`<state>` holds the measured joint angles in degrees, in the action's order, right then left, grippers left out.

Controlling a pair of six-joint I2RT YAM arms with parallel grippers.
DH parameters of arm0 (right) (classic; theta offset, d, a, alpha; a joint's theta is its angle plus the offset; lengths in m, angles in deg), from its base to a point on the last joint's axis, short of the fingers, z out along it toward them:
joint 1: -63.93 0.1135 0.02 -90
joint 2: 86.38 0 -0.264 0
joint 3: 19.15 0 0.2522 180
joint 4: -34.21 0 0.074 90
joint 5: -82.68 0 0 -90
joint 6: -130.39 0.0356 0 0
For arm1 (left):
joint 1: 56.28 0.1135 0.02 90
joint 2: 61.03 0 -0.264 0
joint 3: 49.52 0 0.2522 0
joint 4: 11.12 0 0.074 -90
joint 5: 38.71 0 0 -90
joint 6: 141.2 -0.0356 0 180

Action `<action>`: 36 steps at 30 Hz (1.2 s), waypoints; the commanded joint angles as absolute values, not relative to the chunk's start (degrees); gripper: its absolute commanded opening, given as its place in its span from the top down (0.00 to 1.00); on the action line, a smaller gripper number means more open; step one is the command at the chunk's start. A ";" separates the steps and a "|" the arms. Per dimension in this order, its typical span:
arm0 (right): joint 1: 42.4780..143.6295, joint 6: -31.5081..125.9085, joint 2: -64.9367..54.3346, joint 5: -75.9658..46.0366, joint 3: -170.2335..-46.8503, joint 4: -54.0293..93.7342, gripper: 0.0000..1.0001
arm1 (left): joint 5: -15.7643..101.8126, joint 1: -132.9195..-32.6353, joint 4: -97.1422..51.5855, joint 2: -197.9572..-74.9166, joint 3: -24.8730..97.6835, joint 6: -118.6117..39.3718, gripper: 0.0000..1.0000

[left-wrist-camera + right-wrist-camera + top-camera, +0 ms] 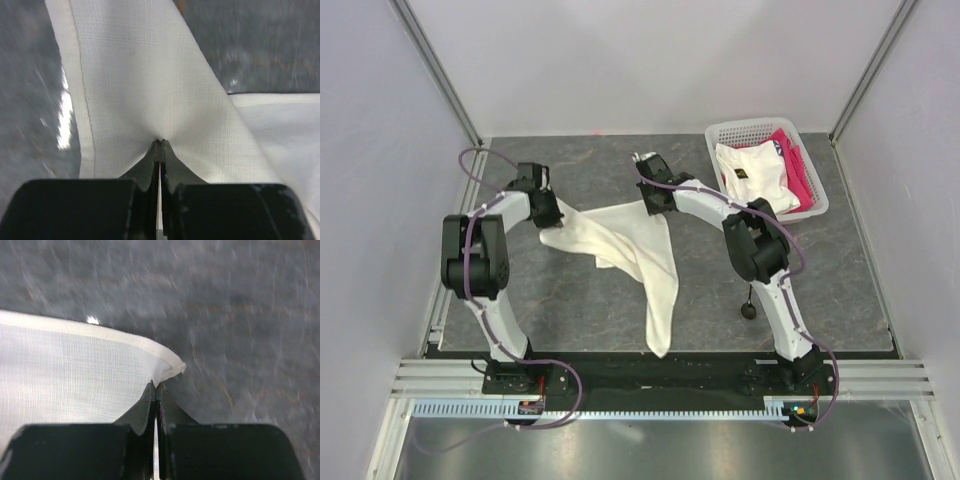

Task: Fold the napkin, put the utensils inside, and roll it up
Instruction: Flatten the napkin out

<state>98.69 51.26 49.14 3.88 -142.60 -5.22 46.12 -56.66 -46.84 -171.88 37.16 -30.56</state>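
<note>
A: Starting at the left, what's the left claw (160, 142) doing?

B: It's pinched tight on the napkin (630, 245), with the cloth bunching into a crease right at its tips.

A: And the napkin itself?

B: It spans the middle of the table (580, 300) between the two claws. One long point trails down toward the near edge, between the arm bases.

A: The right claw (156, 385)?

B: Also closed, nipping a hemmed corner of the napkin, with the grey tabletop blurred beyond it.

A: Where's the spoon (749, 309)?

B: On the table, just beside the right arm and well apart from the napkin.

A: Far right?

B: A basket (817, 190) in the back corner, holding a white garment (752, 172) and a pink cloth (800, 170).
</note>
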 commanded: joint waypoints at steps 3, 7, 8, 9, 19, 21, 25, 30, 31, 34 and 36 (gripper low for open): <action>98.47 52.34 35.19 9.37 -122.43 -9.96 1.00 | 43.29 -61.28 -35.28 -151.60 16.03 -19.48 0.89; 98.47 52.60 28.24 11.05 -114.13 -9.96 1.00 | 42.14 -63.22 -34.90 -142.43 11.00 -17.45 0.51; 98.47 52.43 26.14 10.87 -113.07 -9.88 1.00 | 43.10 -63.05 -35.08 -141.11 10.91 -17.62 0.39; 98.38 52.51 25.25 10.61 -111.50 -9.96 1.00 | 44.33 -62.61 -35.25 -139.88 11.17 -18.15 0.29; 98.29 52.08 21.37 7.53 -109.20 -8.65 1.00 | 49.70 -57.07 -31.83 -148.12 16.44 -22.37 0.19; 98.29 51.73 21.37 6.48 -109.28 -8.47 1.00 | 50.32 -57.07 -31.56 -150.58 17.41 -22.20 0.16; 98.03 50.06 21.28 5.77 -109.64 -8.56 1.00 | 49.62 -56.98 -27.96 -152.35 16.53 -23.07 0.12; 97.59 50.23 21.20 6.21 -110.08 -9.26 1.00 | 45.67 -56.72 -26.73 -155.94 17.85 -27.29 0.11; 97.59 50.32 21.20 6.39 -110.08 -9.52 1.00 | 45.05 -56.72 -26.55 -156.47 18.28 -27.64 0.11; 97.41 50.49 20.93 6.83 -109.81 -9.79 1.00 | 43.38 -56.72 -27.25 -158.67 19.77 -27.91 0.11; 97.41 50.76 20.67 6.91 -109.55 -10.05 1.00 | 44.16 -56.72 -28.22 -159.46 20.66 -27.91 0.11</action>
